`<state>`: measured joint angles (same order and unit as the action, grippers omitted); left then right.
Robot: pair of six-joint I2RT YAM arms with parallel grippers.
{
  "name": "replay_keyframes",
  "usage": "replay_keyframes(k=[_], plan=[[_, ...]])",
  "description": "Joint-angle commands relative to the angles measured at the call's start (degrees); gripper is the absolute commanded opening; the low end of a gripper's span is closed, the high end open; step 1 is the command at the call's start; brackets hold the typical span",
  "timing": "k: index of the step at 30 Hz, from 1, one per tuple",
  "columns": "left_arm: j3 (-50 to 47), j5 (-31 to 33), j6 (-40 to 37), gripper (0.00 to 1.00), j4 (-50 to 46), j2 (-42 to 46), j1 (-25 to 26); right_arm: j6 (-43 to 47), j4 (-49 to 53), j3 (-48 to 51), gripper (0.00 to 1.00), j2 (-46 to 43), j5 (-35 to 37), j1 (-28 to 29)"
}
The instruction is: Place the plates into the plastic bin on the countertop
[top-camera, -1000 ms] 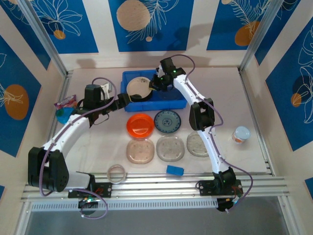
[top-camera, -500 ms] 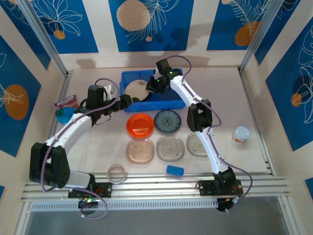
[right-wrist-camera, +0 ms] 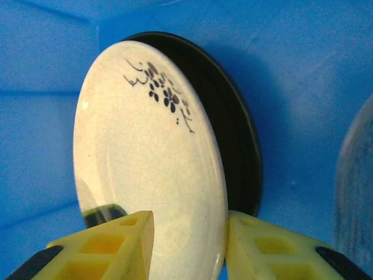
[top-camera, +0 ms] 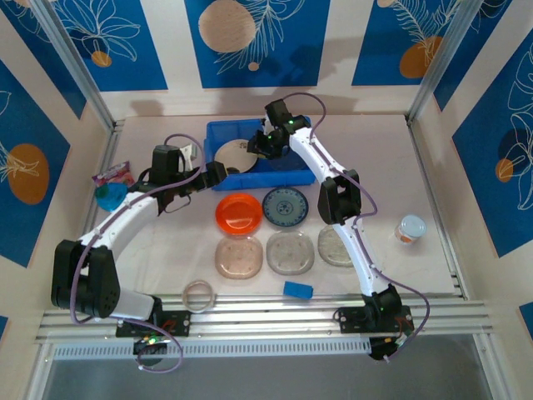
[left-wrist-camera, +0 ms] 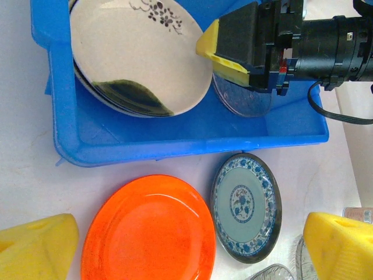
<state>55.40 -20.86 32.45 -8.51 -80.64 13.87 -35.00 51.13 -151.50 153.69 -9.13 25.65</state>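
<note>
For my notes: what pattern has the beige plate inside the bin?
The beige plate bears a dark flower sprig near its rim; clearest in the right wrist view.

Eight plates are counted: one beige (left-wrist-camera: 140,58), one black (right-wrist-camera: 245,151), one silver (left-wrist-camera: 243,105), one orange (top-camera: 239,213), one patterned (top-camera: 286,205), three clear (top-camera: 239,256) (top-camera: 291,252) (top-camera: 337,246). One bin (top-camera: 287,173), one ring (top-camera: 187,292), one block (top-camera: 297,289) and one cup (top-camera: 410,227) are noted.

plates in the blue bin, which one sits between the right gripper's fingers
The round beige plate with the dark flower sprig; the round black plate lies beneath it, the shiny silver plate off to the side.
</note>
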Motion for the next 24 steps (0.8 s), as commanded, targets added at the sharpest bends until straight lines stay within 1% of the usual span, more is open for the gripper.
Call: replay_keyframes(k=[1,10,14,18,24], plan=[[0.8,0.7,-0.5,0.98,1.4,-0.7,0.9,1.5,3.2,-1.9,0.38,-0.7,1.4,-0.1],[0.8,1.2,-0.5,0.99,1.5,-1.6,1.8,1.8,3.0,-1.7,0.38,-0.7,2.8,0.4],[0.4,1.6,-0.5,0.98,1.3,-1.3,1.9,2.2,4.7,-1.5,0.39,-0.6,6.1,0.7],[0.3,1.6,-0.5,0.99,1.6,-1.5,1.9,3.4,5.5,-1.4,0.41,-0.6,9.8,1.9],[0.2,1.7,-0.3,0.98,2.0,-2.2,2.2,3.6,4.1,-1.1,0.41,-0.4,9.4,3.2]])
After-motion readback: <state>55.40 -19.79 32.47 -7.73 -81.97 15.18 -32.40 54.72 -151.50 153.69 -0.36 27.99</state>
